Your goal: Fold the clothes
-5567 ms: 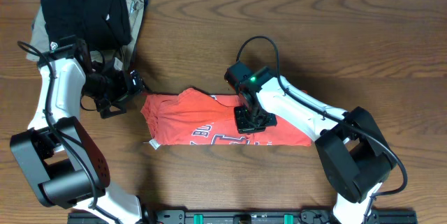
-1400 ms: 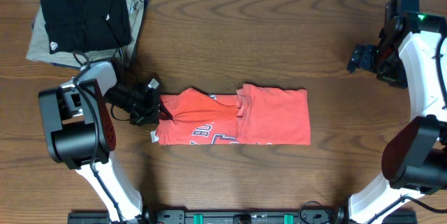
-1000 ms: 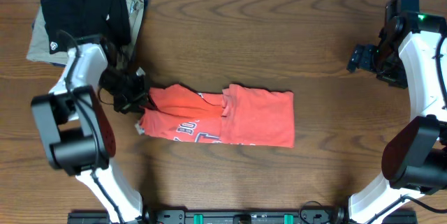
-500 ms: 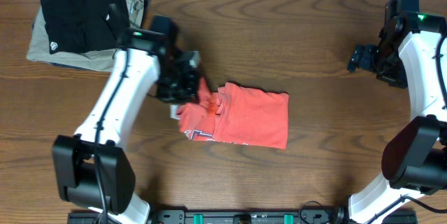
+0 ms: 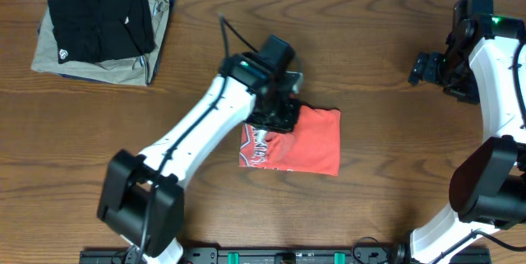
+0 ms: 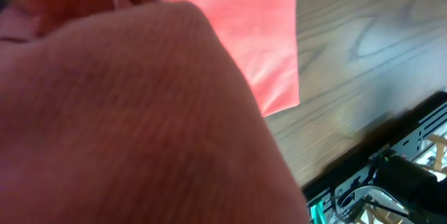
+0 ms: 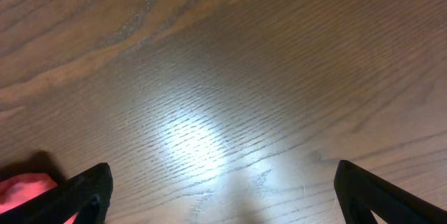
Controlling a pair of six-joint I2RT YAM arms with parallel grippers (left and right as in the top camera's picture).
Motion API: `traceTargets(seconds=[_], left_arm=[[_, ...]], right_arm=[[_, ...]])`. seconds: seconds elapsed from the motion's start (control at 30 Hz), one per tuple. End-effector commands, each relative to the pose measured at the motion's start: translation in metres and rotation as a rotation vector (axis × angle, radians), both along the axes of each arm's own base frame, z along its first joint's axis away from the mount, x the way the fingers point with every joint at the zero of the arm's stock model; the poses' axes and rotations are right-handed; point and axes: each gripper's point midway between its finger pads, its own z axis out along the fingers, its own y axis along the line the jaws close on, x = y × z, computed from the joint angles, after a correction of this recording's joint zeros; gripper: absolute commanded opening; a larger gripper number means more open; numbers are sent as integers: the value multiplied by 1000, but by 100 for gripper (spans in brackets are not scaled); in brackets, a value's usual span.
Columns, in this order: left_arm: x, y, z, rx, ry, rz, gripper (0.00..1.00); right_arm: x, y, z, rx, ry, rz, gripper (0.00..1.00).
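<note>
The clothes [image 5: 300,142], a red-orange T-shirt, lie bunched into a short rectangle at the table's middle, with a strip of white lettering showing at the left edge. My left gripper [image 5: 279,118] is over the shirt's upper left corner, shut on a fold of the cloth. In the left wrist view the red cloth [image 6: 126,112] fills most of the picture and hides the fingers; a flat layer of the shirt [image 6: 269,35] lies below it. My right gripper [image 5: 422,68] hangs at the far right, away from the shirt. It stands open [image 7: 222,170] over bare wood.
A folded black garment [image 5: 99,16] lies on a folded tan garment [image 5: 158,38] at the back left corner. A black rail [image 5: 288,257] runs along the table's front edge. The right arm's base [image 5: 485,190] stands at the right front.
My left gripper has carried the shirt's left end to the right, over the rest of it, so the shirt is now much shorter. The right arm has let go of the shirt and swung up and out to the far right.
</note>
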Motion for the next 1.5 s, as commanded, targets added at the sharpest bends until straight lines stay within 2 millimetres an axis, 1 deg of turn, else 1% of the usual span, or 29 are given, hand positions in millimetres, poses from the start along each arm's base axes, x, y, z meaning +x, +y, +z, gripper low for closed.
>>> traceTargets(seconds=[0.0, 0.2, 0.33, 0.37, 0.4, 0.47, 0.57, 0.67, 0.73, 0.87, 0.93, 1.03, 1.17, 1.27, 1.33, 1.37, 1.4, 1.47], left_arm=[[-7, -11, -17, 21, 51, 22, 6], [-8, -32, -40, 24, 62, 6, 6], [-5, -43, -50, 14, 56, 11, 7], [-4, -45, -51, 11, 53, 10, 8], [-5, -46, -52, 10, 52, 8, 17], [-6, -47, -52, 10, 52, 3, 67], [-10, -53, -46, -31, 77, -6, 68], [-17, -66, -27, -124, 115, -30, 67], [-18, -69, -14, -161, 104, -51, 66], [-15, -66, 9, -188, 47, -67, 66], [-6, -58, 13, -166, 3, -45, 63], [11, -42, 3, -82, -57, 2, 52], [14, -42, -11, -68, -31, 11, 28], [14, -48, -25, -56, -15, 1, 23], [18, -53, -34, -59, -18, -1, 20], [22, -56, -39, -67, -27, -1, 19], [27, -61, -43, -79, -42, -2, 13], [37, -69, -49, -104, -69, -3, 9]], right_arm=[[2, -2, 6, -4, -16, 12, 99], [2, -2, 6, -4, -16, 12, 99], [2, -2, 6, -4, -16, 12, 99], [2, -1, 6, -4, -16, 13, 99], [2, -1, 6, -4, -16, 13, 99], [2, -2, 6, -4, -16, 12, 99], [2, -1, 6, -4, -16, 13, 99], [2, -1, 6, -4, -16, 13, 99], [2, -1, 6, -4, -16, 13, 99], [2, -1, 6, -4, -16, 13, 99], [2, -1, 6, -4, -16, 13, 99], [2, -1, 6, -4, -16, 13, 99], [2, -1, 6, -4, -16, 13, 99], [2, -1, 6, -4, -16, 13, 99], [2, -1, 6, -4, -16, 13, 99], [2, -1, 6, -4, -16, 13, 99], [2, -1, 6, -4, -16, 13, 99], [2, -1, 6, -4, -16, 13, 99]])
